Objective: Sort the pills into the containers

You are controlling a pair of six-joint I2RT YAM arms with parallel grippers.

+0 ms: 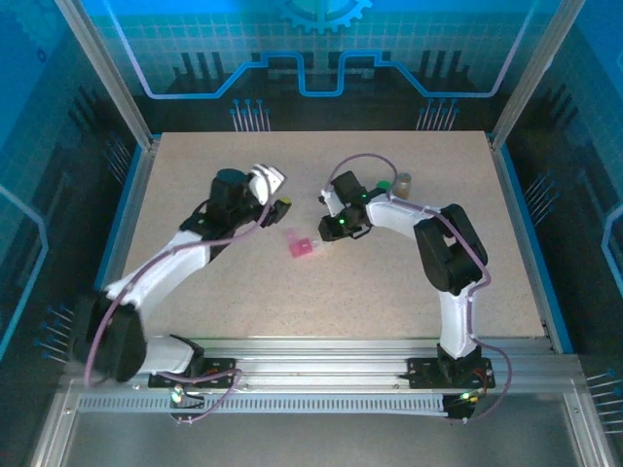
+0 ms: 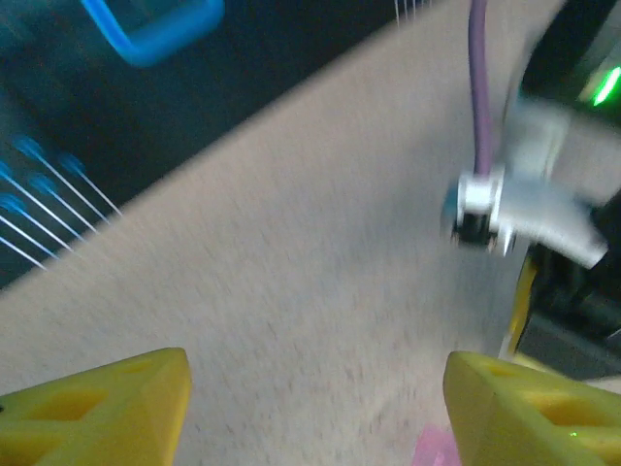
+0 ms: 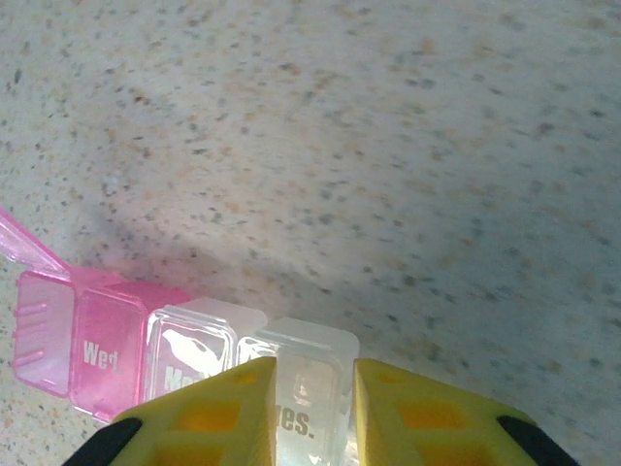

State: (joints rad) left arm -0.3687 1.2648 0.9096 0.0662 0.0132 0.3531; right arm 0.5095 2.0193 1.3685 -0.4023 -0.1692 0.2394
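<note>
A strip pill organizer (image 1: 300, 247) lies mid-table, with clear cells and a pink "Wed." cell (image 3: 92, 349) whose lid stands open. My right gripper (image 1: 326, 236) is shut on its clear end cell marked "Tues." (image 3: 310, 388), one yellow finger (image 3: 209, 417) on each side. My left gripper (image 1: 276, 195) hovers to the left of it. Its jaws (image 2: 316, 388) are open over bare table, with a pink edge of the organizer (image 2: 437, 449) by the right finger. Two containers stand at the back: one with a green lid (image 1: 384, 184) and a brownish vial (image 1: 403, 181). No pills are in view.
The right arm's wrist and purple cable (image 2: 524, 194) cross close ahead of the left gripper. Blue rails (image 1: 125, 209) line the speckled table's sides. Both containers sit just behind the right arm's forearm (image 1: 409, 216).
</note>
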